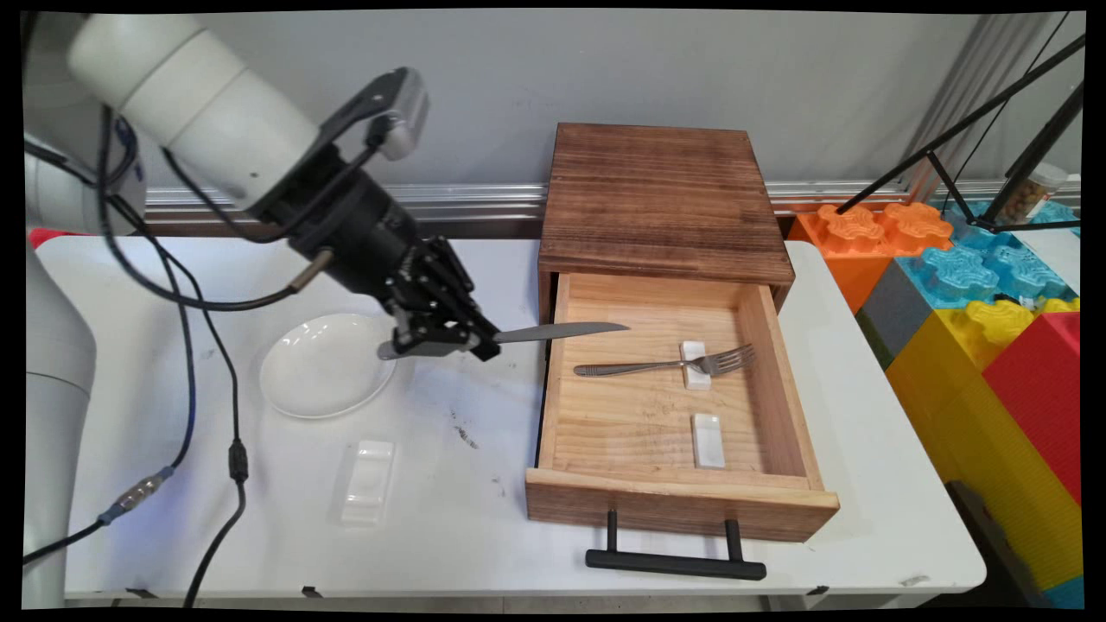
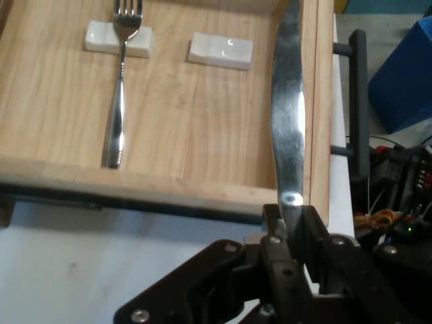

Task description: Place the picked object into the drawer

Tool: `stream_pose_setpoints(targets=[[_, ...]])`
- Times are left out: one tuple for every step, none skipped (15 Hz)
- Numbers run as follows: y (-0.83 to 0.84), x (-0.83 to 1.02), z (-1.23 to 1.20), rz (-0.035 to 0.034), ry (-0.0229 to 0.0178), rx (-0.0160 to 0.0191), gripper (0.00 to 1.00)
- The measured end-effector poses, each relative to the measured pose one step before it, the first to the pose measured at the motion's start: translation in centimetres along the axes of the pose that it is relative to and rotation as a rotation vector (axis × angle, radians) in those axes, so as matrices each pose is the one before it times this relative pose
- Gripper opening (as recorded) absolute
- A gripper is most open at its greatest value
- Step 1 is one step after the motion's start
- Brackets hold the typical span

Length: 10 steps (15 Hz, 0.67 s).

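Between its closed fingers the claw point(image 1: 449, 337) clamped a knife point(image 1: 553, 332), blade reaching past it over the open wooden drawer's point(image 1: 782, 510) side wall. Farther beyond, a fork point(image 1: 665, 365) lay across a white rest point(image 1: 696, 377).

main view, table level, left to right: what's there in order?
Plate → gripper shut on a knife, blade tip over the drawer's left wall → fork on a white rest in the open drawer → toy blocks.
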Motion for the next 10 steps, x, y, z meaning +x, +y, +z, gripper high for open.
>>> stream_pose_setpoints(targets=[[-0.042, 0.700, 0.471, 0.00028, -0.00279, -0.00313, 0.00], [-0.019, 0.574, 0.424, 0.00322, -0.00216, -0.00243, 0.00], [-0.020, 0.662, 0.526, 0.00634, -0.00228, -0.00139, 0.00], [-0.037, 0.627, 0.544, 0.00771, -0.00252, -0.00051, 0.00], [-0.032, 0.497, 0.516, 0.00603, -0.00284, -0.00023, 0.00], [-0.016, 0.555, 0.630, 0.00595, -0.00401, -0.00038, 0.00], [-0.008, 0.530, 0.648, 0.00617, -0.00432, -0.00076, 0.00], [0.005, 0.449, 0.585, 0.00578, -0.00286, -0.00140, 0.00], [0.009, 0.525, 0.706, 0.00660, -0.00250, -0.00091, 0.00], [-0.006, 0.492, 0.682, 0.00624, -0.00232, -0.00084, 0.00]])
